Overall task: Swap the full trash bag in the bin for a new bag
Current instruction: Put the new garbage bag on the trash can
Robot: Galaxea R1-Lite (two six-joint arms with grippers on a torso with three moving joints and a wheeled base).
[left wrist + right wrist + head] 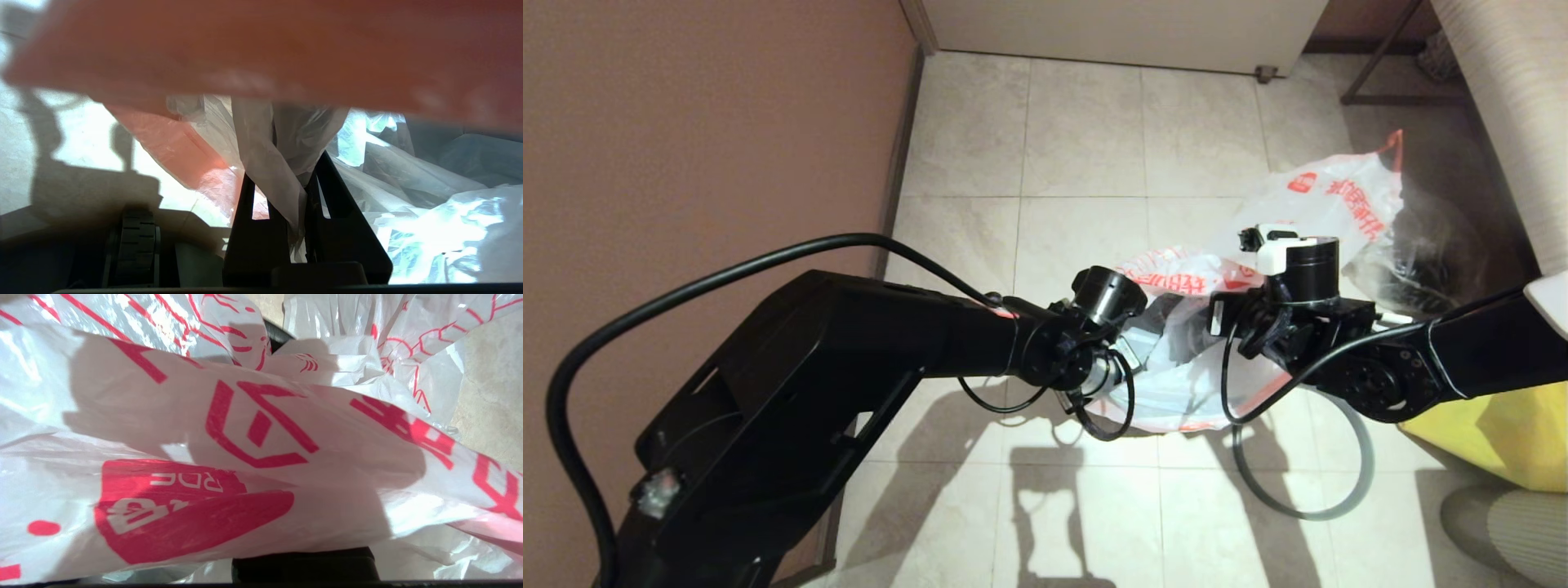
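A printed white new bag (1176, 351) is held bunched above the tiled floor (1078, 147) between both arms. The left end effector (282, 192) pinches a fold of its plastic. The right end effector (1241, 327) presses against it, its grip impossible to tell.

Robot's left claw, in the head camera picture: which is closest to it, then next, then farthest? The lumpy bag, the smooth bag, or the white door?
1. The new bag: pinched in the left gripper, right in front of it.
2. The full trash bag: farther back, toward the right.
3. The white door: at the far end of the floor.
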